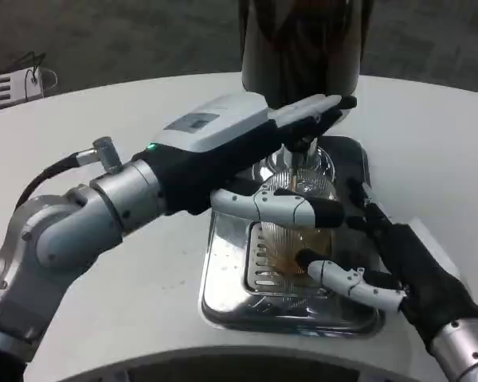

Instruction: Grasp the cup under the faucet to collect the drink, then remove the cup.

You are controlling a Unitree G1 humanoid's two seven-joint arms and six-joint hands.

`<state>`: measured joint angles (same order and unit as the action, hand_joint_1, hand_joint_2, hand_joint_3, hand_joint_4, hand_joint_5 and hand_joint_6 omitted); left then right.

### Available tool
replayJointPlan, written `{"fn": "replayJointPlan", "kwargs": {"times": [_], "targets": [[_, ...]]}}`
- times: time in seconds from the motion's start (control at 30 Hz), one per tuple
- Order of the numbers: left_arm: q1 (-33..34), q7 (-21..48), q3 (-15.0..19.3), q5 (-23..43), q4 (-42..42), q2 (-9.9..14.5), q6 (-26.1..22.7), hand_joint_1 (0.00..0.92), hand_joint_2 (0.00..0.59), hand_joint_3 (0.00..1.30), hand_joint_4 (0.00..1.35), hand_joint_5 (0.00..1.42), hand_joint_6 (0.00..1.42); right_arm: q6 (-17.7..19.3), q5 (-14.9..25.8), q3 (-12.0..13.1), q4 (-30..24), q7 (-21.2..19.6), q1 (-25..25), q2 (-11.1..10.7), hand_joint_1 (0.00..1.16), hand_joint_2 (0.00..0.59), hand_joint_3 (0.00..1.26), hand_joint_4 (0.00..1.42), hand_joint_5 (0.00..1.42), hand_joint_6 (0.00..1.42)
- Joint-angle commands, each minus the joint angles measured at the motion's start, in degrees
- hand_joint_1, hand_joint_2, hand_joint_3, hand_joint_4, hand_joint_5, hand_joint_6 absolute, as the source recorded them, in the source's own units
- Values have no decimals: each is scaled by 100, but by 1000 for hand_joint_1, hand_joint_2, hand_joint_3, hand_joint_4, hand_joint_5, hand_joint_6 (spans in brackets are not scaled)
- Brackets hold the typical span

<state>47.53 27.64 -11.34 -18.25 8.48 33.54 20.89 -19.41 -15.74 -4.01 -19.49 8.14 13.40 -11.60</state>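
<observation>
The cup, a clear ribbed glass partly filled with amber drink, stands on the slotted grate of a shiny metal drip tray on a white table, directly under the faucet. Nearest the camera, at the lower right, the right hand reaches in from the table's edge with its black palm turned toward the glass. Its fingers are spread wide apart, a white one with a black tip low beside the cup's base and dark ones higher up at the cup's right side. Whether any of them actually touches the glass cannot be told, and the hand does not close around it.

From the left, the silver left forearm crosses above the table and tray. The left hand, white on its back, lies stretched out toward the faucet. Its upper fingers rest flat at the faucet's top, just below the dark dispenser tank, while a lower finger in white and black lies across the front of the cup near its rim. The hand wraps around nothing, its fingers extended and parted.

Behind the tray, the tall dark tank rises at the top of the frame, with the table's curved far edge and a dark floor beyond. A small white object with a cable sits on the floor at far left.
</observation>
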Motion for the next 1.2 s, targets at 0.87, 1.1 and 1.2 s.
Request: {"fn": "replayJointPlan", "kwargs": {"times": [0.87,1.1,1.2], "targets": [[-1088,-356,1017,714,-645,-117,-367,0,74,78,30,145,235,423,73,-172,787,-309,590,253,743,239,0,0,86,96],[-1317,-546,1306,962,-682,-271,-238,0,79,97,70,174,261,469,98,-173,856,-313,613,244,743,239,0,0,86,96],[-1386,-633,1400,1039,-666,-342,-187,0,79,100,74,176,266,479,111,-169,892,-313,632,241,743,239,0,0,86,96]]}}
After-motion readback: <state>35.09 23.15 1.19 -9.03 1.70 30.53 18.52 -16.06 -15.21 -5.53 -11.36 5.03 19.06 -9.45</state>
